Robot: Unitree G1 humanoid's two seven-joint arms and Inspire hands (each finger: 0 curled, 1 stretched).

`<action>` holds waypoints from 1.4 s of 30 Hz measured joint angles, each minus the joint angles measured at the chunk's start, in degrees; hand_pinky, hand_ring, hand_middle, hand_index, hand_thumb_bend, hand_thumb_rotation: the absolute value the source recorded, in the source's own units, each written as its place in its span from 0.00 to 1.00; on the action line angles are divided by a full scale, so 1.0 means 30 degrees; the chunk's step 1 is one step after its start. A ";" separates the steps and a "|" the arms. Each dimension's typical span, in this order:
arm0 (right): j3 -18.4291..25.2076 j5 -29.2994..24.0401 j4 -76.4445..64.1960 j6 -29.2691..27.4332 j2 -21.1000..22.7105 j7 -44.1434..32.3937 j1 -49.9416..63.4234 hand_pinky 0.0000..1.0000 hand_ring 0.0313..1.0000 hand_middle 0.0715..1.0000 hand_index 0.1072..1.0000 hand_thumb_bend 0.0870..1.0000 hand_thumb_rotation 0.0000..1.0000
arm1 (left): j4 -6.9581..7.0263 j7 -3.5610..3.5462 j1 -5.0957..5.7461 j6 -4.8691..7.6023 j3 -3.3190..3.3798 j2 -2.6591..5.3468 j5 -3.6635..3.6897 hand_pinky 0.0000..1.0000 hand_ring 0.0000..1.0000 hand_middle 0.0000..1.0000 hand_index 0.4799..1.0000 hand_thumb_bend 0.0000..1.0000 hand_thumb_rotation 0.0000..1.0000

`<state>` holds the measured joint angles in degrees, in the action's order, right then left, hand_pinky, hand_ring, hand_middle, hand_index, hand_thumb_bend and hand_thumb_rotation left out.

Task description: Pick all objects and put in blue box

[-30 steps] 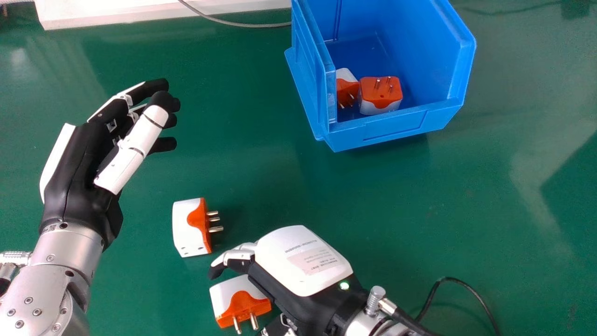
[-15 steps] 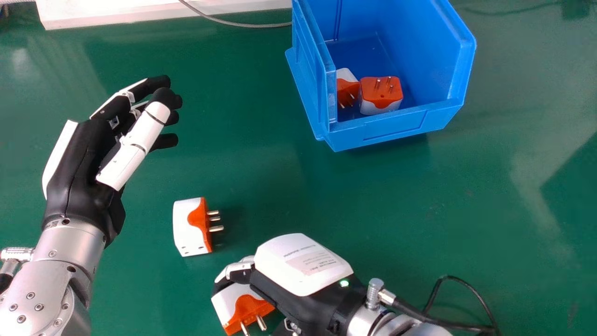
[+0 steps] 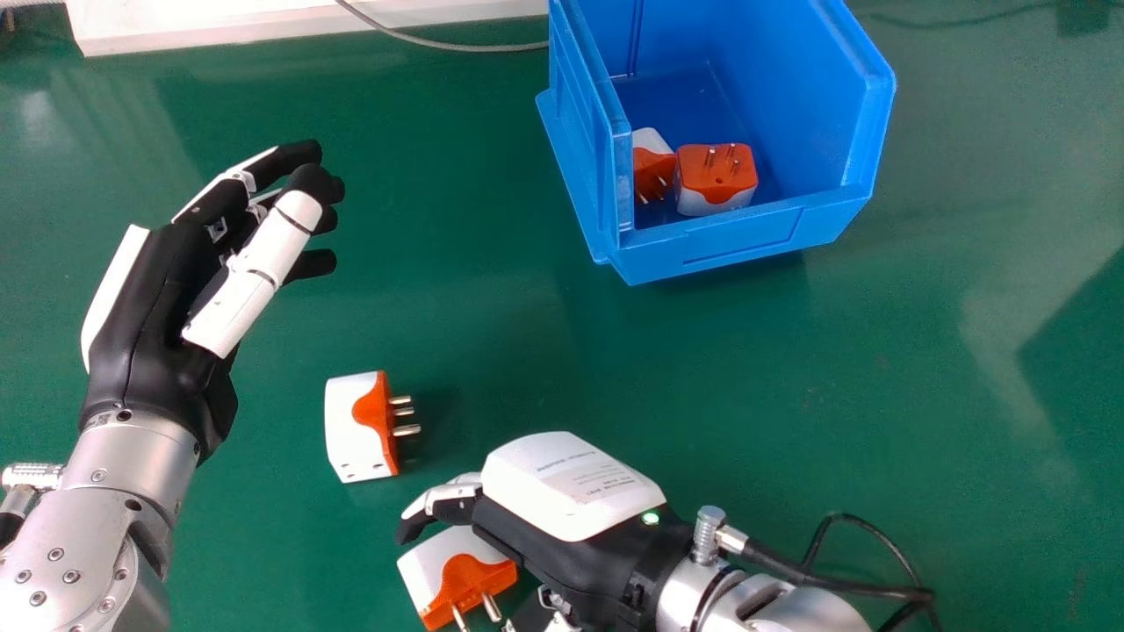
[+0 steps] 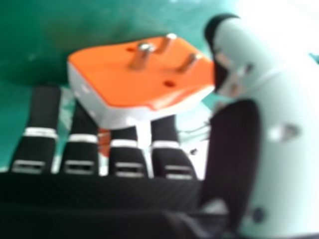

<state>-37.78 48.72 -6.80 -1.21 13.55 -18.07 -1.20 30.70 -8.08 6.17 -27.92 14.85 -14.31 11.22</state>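
Plug adapter [image 3: 461, 570], orange/wht, sits btwn R hand's [image 3: 580, 505] thumb & fingers, which are relaxed, spread approx. its width. 2nd adapter [image 3: 358, 430] nr it on green table [image 3: 834, 377]. L hand's [image 3: 162, 307] fingers loose, partly open. 2 more adapters [image 3: 716, 180] in blue box [image 3: 742, 246].

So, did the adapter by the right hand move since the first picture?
Yes: judged against the blue box, this adapter has shifted slightly toward the robot.
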 measured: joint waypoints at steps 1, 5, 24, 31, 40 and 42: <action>0.0008 -0.0037 0.0168 -0.0285 0.0068 0.0311 -0.0038 0.59 0.69 0.75 0.67 0.25 0.06 | 0.0003 -0.0011 0.0001 -0.0011 0.0005 -0.0010 0.0000 0.75 0.81 0.79 0.63 0.56 0.59; 0.0038 -0.0154 0.1340 -0.2006 0.0311 0.2262 -0.0296 0.56 0.67 0.72 0.64 0.24 0.04 | 0.0097 -0.0009 0.0008 -0.0109 0.0020 -0.0022 0.0000 0.75 0.81 0.78 0.63 0.55 0.59; -0.0560 0.3054 0.8264 -0.8585 0.1257 1.1902 -0.4064 0.38 0.45 0.52 0.43 0.44 0.01 | 0.0752 -0.0142 0.0003 -0.0584 0.0038 -0.0079 0.0023 0.74 0.81 0.79 0.64 0.55 0.59; -0.0468 0.3310 0.8081 -0.8242 0.1116 1.1893 -0.4160 0.35 0.42 0.50 0.43 0.45 0.01 | 0.0757 -0.0182 0.0003 -0.0584 0.0054 -0.0105 0.0028 0.75 0.81 0.79 0.64 0.54 0.58; -0.0364 0.3286 0.7265 -0.7299 0.1120 1.0807 -0.4184 0.32 0.39 0.47 0.44 0.46 0.00 | 0.0780 -0.0184 0.0000 -0.0585 0.0053 -0.0120 0.0024 0.75 0.82 0.80 0.65 0.53 0.57; -0.0339 0.3278 0.7111 -0.7144 0.1131 1.0667 -0.4135 0.32 0.39 0.47 0.44 0.47 0.00 | 0.0779 -0.0183 -0.0003 -0.0585 0.0053 -0.0123 0.0023 0.75 0.82 0.80 0.65 0.52 0.57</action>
<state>-38.79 58.56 14.54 -22.64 16.94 13.93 -13.60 33.04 -8.63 6.16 -29.67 15.00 -14.67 11.29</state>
